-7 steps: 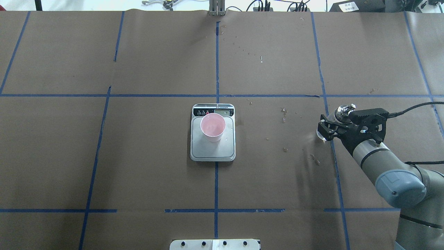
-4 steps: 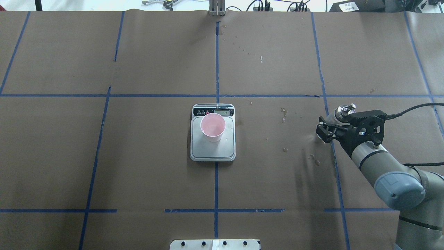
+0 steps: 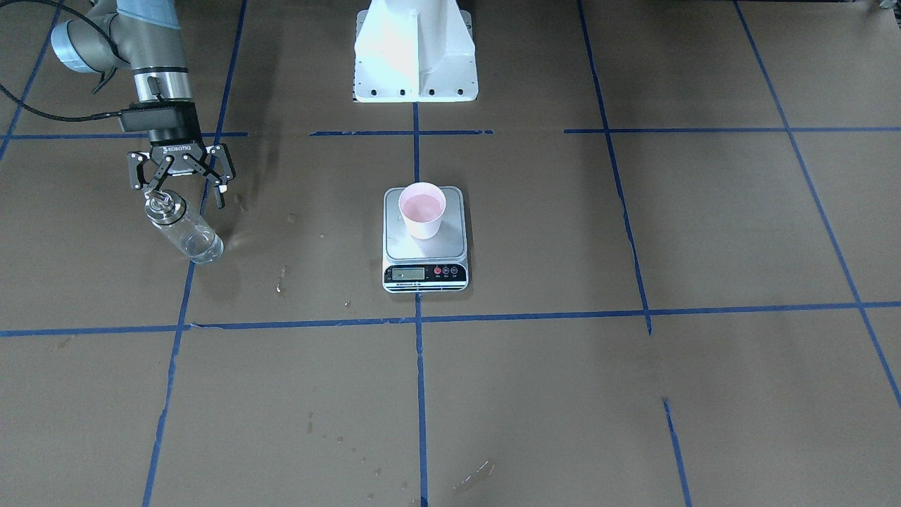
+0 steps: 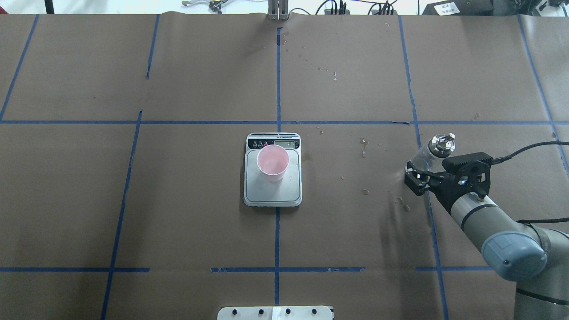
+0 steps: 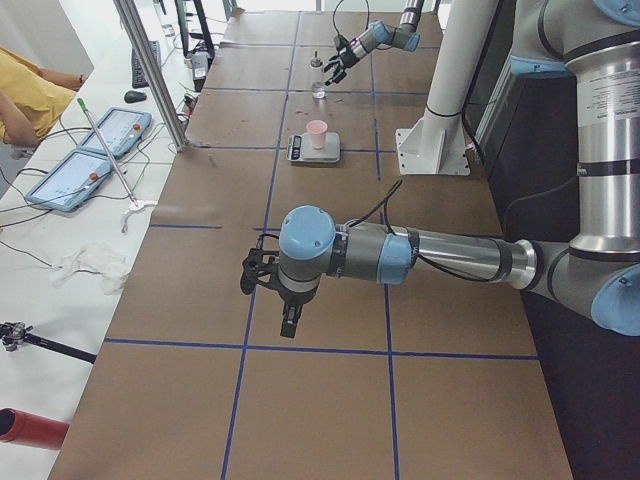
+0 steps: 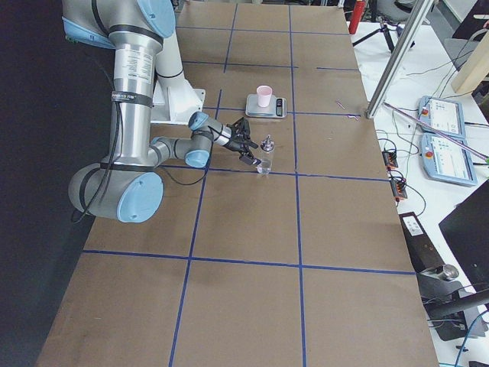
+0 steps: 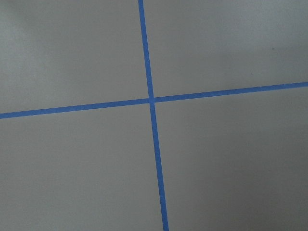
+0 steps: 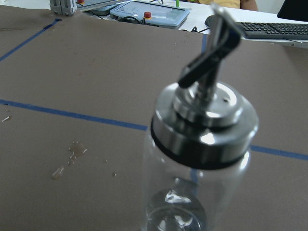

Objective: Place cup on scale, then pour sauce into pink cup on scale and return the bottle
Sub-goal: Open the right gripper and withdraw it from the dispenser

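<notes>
The pink cup [image 4: 272,162] stands upright on the silver scale [image 4: 272,194] at mid-table, also seen from the front as the cup [image 3: 421,208] on the scale [image 3: 424,273]. The clear glass bottle [image 4: 433,149] with its metal spout stands upright on the table at the right. My right gripper [image 4: 411,178] is open, just on the robot's side of the bottle [image 3: 184,229] and not touching it. The right wrist view is filled by the bottle [image 8: 202,144]; how much sauce it holds is hard to make out. My left gripper [image 5: 265,280] hangs over bare table far from all this; it is open.
Small wet spots [image 4: 364,146] dot the brown paper between scale and bottle. Blue tape lines [image 4: 278,122] divide the table into squares. The robot's white base [image 3: 414,49] stands behind the scale. Operators' tablets [image 6: 443,138] lie beyond the far edge.
My right gripper has drawn back toward the robot's base, leaving the bottle's neck clear of the fingers. The bottle stays standing in place. Cup and scale have not moved.
</notes>
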`<state>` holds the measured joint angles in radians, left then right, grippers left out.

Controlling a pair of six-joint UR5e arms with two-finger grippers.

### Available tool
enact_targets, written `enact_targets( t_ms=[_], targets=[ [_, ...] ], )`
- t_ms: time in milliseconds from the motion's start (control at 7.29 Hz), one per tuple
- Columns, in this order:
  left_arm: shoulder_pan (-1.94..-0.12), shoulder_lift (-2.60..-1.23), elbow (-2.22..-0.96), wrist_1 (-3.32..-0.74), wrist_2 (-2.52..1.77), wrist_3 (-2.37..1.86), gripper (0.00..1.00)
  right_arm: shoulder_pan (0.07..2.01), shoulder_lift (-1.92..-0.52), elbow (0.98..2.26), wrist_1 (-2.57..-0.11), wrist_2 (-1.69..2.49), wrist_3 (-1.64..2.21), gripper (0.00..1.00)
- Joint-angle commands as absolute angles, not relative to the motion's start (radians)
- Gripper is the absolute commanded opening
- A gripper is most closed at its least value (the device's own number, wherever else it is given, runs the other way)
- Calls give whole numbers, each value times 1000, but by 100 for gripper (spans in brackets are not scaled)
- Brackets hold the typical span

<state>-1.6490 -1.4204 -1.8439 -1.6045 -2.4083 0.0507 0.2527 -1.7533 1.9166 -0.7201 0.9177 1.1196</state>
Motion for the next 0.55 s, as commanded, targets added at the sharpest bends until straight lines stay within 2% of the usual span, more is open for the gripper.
enact_targets(
  t_ms=[0,274,411],
  targets=[
    [-1649,-1420,-1844,-1605,-2407,52,100,226,-1872,1917,-573,925,1103,100],
    [-1649,-1420,-1844,-1603,-2407,52,100,236,-2009,1902,-365,1026,987,100],
    [-1649,-1420,-1844,-1603,-2407,52,100,311,-2034,1866,-306,1111,930,100]
  ],
)
